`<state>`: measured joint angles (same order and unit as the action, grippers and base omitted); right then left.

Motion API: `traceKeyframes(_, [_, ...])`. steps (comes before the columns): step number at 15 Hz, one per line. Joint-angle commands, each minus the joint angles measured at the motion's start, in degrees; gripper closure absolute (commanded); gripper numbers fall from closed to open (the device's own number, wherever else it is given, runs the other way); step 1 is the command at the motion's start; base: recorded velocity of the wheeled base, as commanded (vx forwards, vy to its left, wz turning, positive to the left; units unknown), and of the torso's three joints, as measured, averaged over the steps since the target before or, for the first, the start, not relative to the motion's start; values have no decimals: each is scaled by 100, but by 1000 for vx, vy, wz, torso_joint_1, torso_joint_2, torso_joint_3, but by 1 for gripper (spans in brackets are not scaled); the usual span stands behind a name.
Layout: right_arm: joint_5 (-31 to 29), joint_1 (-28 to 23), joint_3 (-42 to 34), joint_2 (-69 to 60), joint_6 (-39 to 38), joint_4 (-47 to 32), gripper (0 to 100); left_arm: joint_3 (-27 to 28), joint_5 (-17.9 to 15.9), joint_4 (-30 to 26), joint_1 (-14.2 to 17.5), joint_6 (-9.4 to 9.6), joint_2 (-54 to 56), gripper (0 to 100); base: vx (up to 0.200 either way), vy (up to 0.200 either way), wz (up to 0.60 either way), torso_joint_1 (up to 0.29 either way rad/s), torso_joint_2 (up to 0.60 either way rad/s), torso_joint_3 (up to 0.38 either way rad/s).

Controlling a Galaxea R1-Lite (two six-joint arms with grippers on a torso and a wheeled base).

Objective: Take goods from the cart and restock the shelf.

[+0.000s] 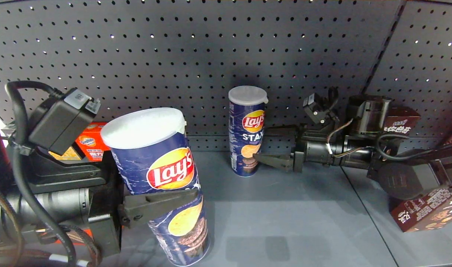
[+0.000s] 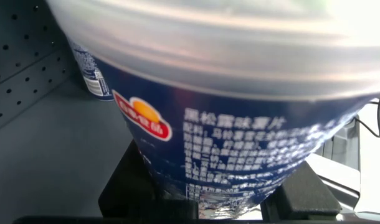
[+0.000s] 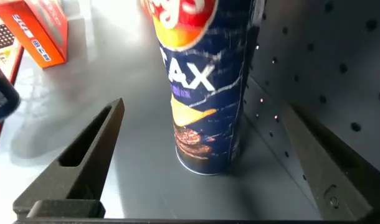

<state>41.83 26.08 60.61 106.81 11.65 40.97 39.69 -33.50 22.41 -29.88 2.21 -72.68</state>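
Chip cans are the goods at this moment, and there are two of them on the shelf (image 1: 285, 211). At the far left, behind the left arm, some orange boxes (image 1: 90, 142) lie against the pegboard (image 1: 196, 48). In front of them the left gripper (image 1: 174, 202) is clenched on the tilted can (image 1: 163, 174), grasping it around the lower half. The lid leans toward the left and the base is low at the front of the shelf, but I cannot tell if it touches the floor. The left wrist view shows the same can (image 2: 240, 143) pressed between both fingers (image 2: 134, 186).

More to the right and farther back, the standing can (image 1: 247, 133) is upright just beside the pegboard. The right gripper (image 1: 262, 144) is around it with the jaws released, one finger on each side and a gap at both. At the far right there are brown boxes (image 1: 429, 211).

I judge the step in hand is grasping: one can is held, the other is waiting. Next, the left arm should keep hold of its can. The right gripper should move forward and close on the standing can
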Motion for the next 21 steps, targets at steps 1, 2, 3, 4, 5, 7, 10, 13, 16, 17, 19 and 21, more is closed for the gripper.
traceKeyframes(1, [10,3,21,199,4,34,0,-14,1,1,0,-1,-1,100,0,0,0,0,0,0])
traceKeyframes(2, [36,-6,56,243,-5,51,0,-23,1,1,0,-1,-1,100,0,0,0,0,0,0])
traceKeyframes(3, [45,-6,100,349,-5,69,0,-23,1,1,0,-1,8,100,0,0,0,0,0,0])
traceKeyframes(4, [54,-6,205,419,-5,69,0,-23,1,1,0,-1,8,100,0,0,0,0,0,0])
traceKeyframes(5, [54,-6,249,463,-5,69,0,-32,1,1,0,-1,8,100,0,0,0,0,0,0])
traceKeyframes(7, [45,3,434,639,-5,69,0,-23,1,1,0,-1,8,100,0,0,0,0,0,0])
traceKeyframes(10, [54,38,592,823,-5,69,0,-41,1,1,0,-1,-1,100,0,0,0,0,0,0])
traceKeyframes(13, [45,91,759,982,-5,69,0,-76,1,1,8,-10,-1,100,0,0,0,0,0,0])
traceKeyframes(16, [36,117,865,1105,-5,69,0,-76,1,1,8,-10,-1,100,0,0,0,0,0,0])
traceKeyframes(17, [36,117,873,1105,-14,69,0,-76,1,1,8,-10,-1,100,0,0,0,0,0,0])
traceKeyframes(19, [-8,161,1014,1228,-14,69,0,-84,1,1,8,-10,-1,100,0,0,0,0,0,0])
traceKeyframes(21, [-34,196,1102,1316,-23,69,0,-111,1,1,8,-10,-1,100,0,0,0,0,0,0])
